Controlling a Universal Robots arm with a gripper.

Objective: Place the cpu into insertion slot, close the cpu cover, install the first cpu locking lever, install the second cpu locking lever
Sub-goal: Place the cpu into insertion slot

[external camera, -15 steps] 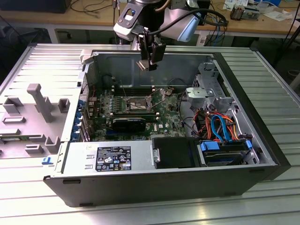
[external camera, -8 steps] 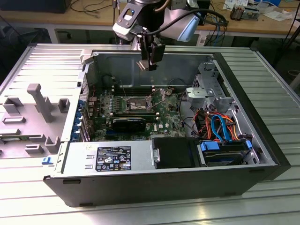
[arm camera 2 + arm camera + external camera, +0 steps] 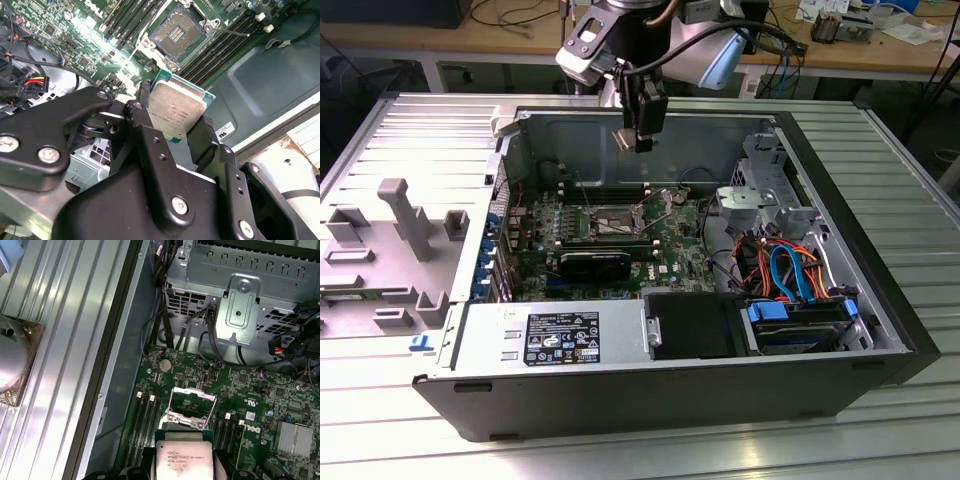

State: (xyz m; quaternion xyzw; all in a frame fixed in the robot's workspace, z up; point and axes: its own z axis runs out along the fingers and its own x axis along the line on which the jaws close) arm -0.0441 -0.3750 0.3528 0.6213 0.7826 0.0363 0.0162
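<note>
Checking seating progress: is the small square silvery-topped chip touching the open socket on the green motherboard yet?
Apart. In the exterior view the chip, clamped in the gripper, hangs well above the socket, with clear space between them.

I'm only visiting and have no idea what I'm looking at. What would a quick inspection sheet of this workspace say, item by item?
Surface: ribbed metal table with an open computer case lying on it.
Job's things: cpu held in the air over the case's motherboard; socket bare, contacts showing; cpu cover at the socket with no chip under it, its tilt hard to judge.
Clutter: grey moulded fixture at the exterior view's left.
Grippers: gripper shut on the cpu's edges.
Cables: orange and blue cables inside the case, at the exterior view's right.
Surroundings: wooden bench behind, with loose wires.
</note>
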